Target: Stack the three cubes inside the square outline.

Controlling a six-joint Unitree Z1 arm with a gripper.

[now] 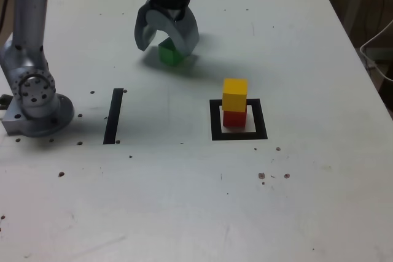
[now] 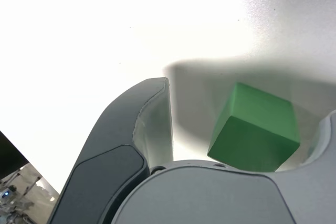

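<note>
Hand (image 1: pixel 167 42) spread wide, straddling the green cube (image 1: pixel 170 53) on the matte white tabletop (image 1: pixel 184 200), not gripping. Yellow cube (image 1: pixel 234 94) sits atop red (image 1: pixel 234 118) inside the black outline (image 1: pixel 215 121).

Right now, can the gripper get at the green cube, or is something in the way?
Probably yes. The gripper is open with its jaws either side of the green cube, and nothing lies between them in the wrist view.
</note>
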